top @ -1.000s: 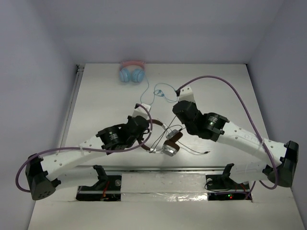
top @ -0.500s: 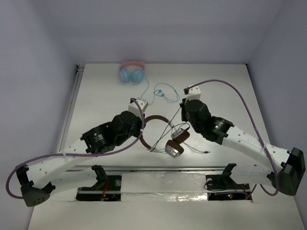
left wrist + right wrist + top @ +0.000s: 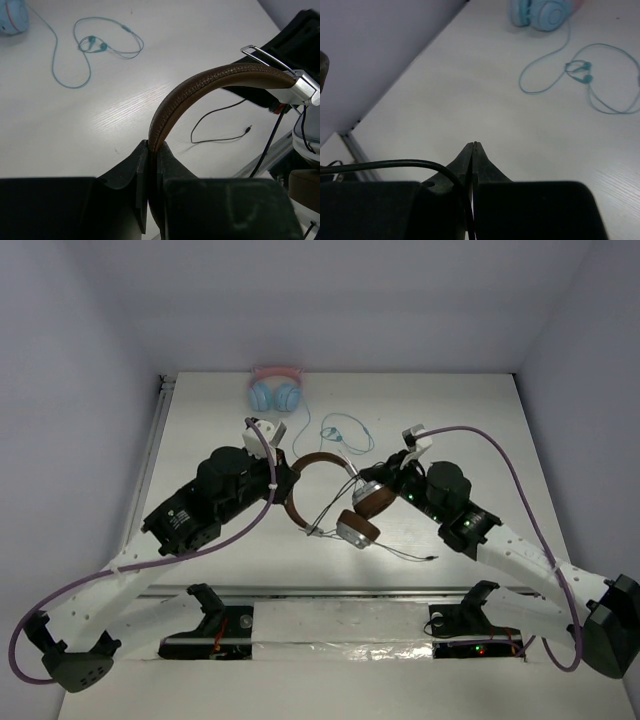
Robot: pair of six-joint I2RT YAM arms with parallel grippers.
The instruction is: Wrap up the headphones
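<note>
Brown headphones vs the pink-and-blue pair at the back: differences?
Colour: the brown headphones have brown-and-silver cups; the pink-and-blue headphones are pastel.
Hold: the left end effector clamps the brown headphones' headband; the pink-and-blue headphones lie untouched.
Cable: the right end effector pinches the brown pair's dark cable; the other's blue cable lies loose.
Both are wired over-ear sets.

Brown-and-silver headphones (image 3: 372, 501), white table (image 3: 480, 430)

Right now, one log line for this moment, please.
left tool: shut on headband | right tool: shut on cable | plug: on table | wrap: not done
</note>
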